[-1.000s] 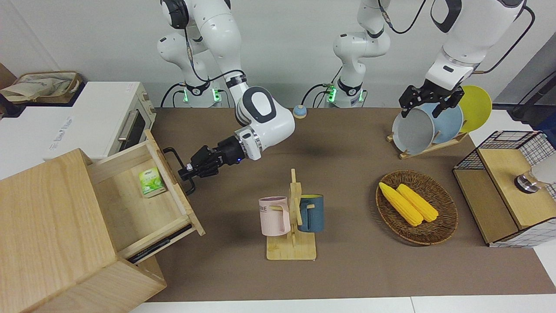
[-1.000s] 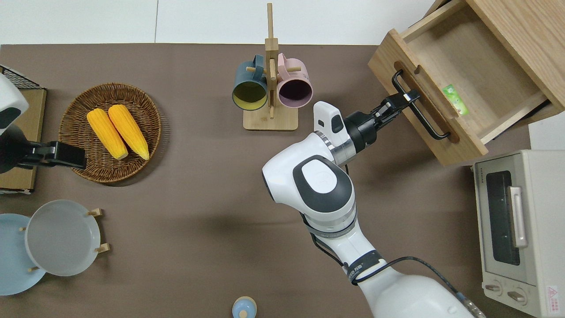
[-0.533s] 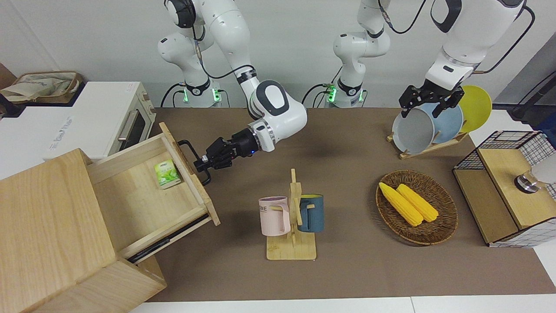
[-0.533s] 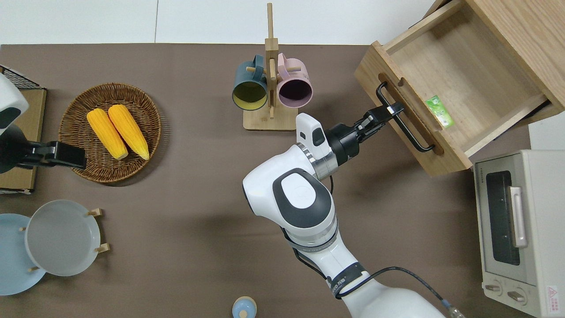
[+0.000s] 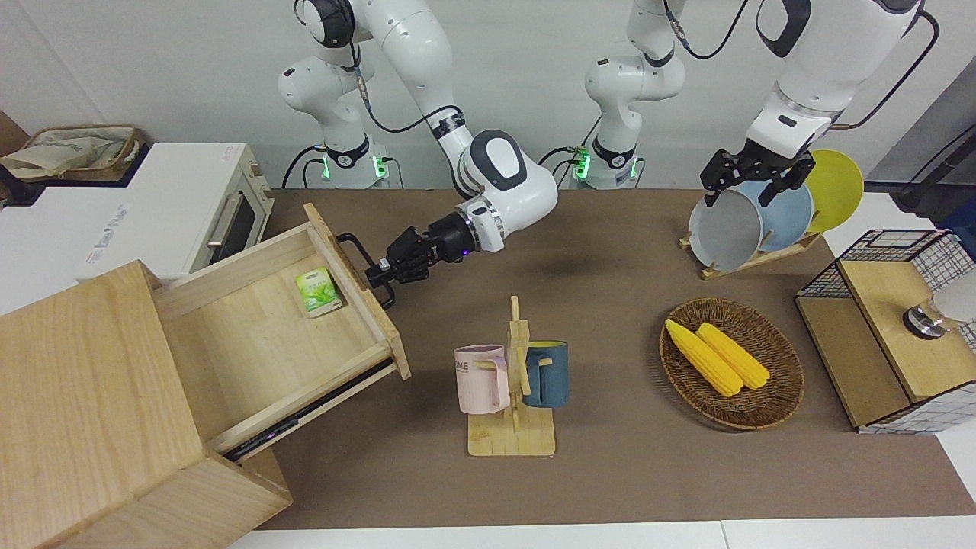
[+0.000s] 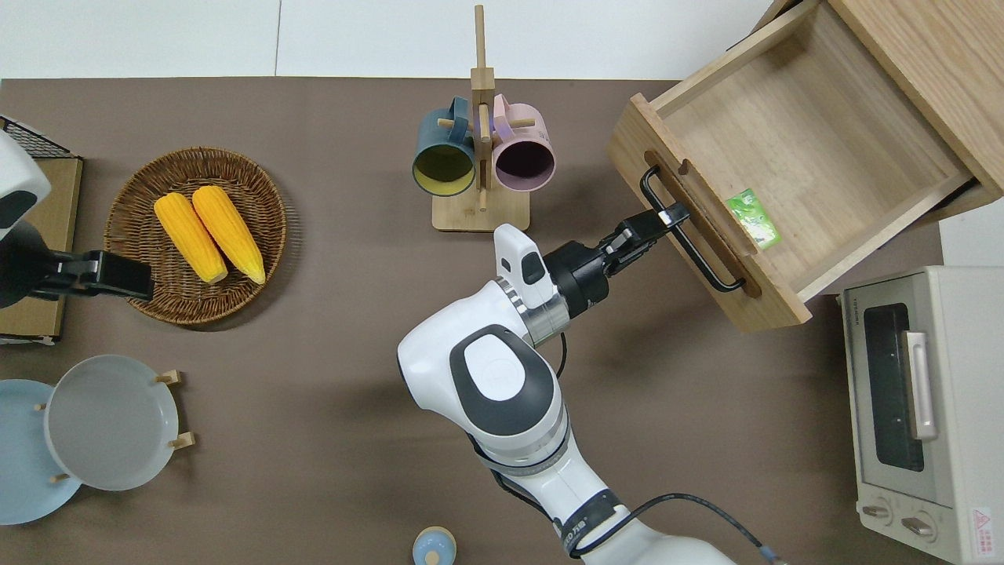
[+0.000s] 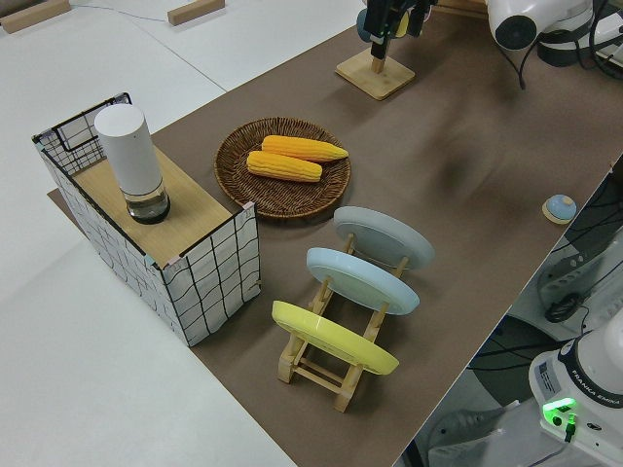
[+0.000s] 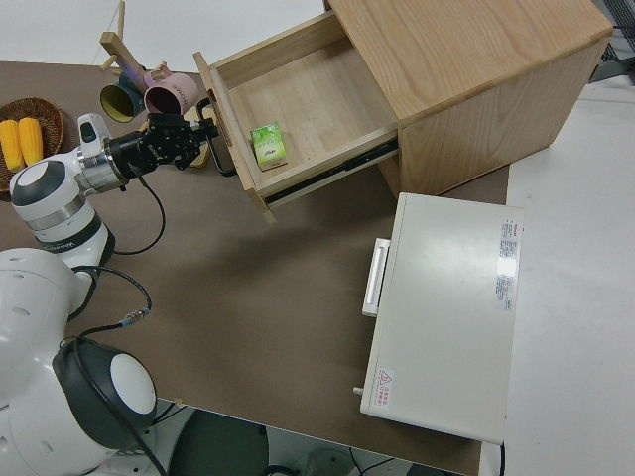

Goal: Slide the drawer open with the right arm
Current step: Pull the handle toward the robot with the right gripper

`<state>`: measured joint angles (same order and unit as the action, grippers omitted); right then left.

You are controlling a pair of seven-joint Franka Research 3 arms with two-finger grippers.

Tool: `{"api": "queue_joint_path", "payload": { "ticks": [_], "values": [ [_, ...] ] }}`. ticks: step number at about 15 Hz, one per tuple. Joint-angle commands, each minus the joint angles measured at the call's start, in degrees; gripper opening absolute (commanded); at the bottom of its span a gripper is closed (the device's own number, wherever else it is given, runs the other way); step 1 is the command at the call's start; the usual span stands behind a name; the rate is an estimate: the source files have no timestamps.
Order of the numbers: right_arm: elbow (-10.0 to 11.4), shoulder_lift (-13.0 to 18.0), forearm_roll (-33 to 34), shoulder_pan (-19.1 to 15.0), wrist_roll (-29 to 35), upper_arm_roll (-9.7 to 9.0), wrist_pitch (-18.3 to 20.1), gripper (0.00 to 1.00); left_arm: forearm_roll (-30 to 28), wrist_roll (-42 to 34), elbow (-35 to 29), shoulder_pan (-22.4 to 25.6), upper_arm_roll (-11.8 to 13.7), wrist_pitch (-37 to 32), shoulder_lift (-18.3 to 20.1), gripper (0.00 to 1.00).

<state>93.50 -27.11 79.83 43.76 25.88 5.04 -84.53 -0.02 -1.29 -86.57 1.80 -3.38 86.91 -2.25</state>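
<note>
- Since a second ago, wide light-wood drawer (image 6: 792, 165) has slid further out of its pale box.
- My right gripper (image 6: 657, 222) is clamped on black bar handle (image 6: 689, 245), pulling it along.
- Left arm parked.

A wooden mug tree (image 6: 479, 118) stands near the desk's edge farthest from the robots, a dark blue mug (image 6: 444, 153) and a pink mug (image 6: 524, 154) hanging on it. Toward the left arm's end, a round wicker basket (image 6: 141, 292) holds two yellow corn cobs (image 6: 209, 234). A white toaster oven (image 6: 925, 463) sits at the right arm's end.
</note>
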Motion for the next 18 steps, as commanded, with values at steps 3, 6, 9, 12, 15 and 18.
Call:
{"api": "queue_joint_path", "payload": {
  "ticks": [3, 6, 9, 12, 15, 18],
  "values": [
    [-2.18, -0.22, -0.2, 0.45, -4.34, 0.4, 2.44, 0.199, 0.98, -0.56, 1.49, 0.31, -0.4, -1.13, -0.65, 0.99],
    [-2.09, -0.4, -0.2, 0.36, -3.91, 0.49, 2.44, 0.979, 0.98, -0.56, 1.49, 0.31, -0.4, -1.13, -0.74, 0.99],
    [-2.18, -0.4, -0.2, 0.36, -3.64, 0.49, 2.44, 0.981, 0.98, -0.56, 1.4, 0.31, -0.4, -1.13, -0.65, 0.99],
    [-2.18, -0.4, -0.29, 0.45, -2.42, 0.49, 2.44, 0.983, 0.98, -0.56, 1.4, 0.31, -0.4, -1.13, -0.65, 0.99],
    [-2.27, -0.57, -2.74, 0.62, 2.58, 0.49, 2.44, 0.983, 0.98, -0.56, 1.49, 0.31, -0.4, -1.13, -0.65, 0.99],
    [-3.92, -0.57, -5.19, 1.67, 4.27, 0.49, 2.53, 0.981, 0.98, -0.56, 1.4, 0.31, -0.4, -1.13, -0.65, 0.99]
  ]
}}
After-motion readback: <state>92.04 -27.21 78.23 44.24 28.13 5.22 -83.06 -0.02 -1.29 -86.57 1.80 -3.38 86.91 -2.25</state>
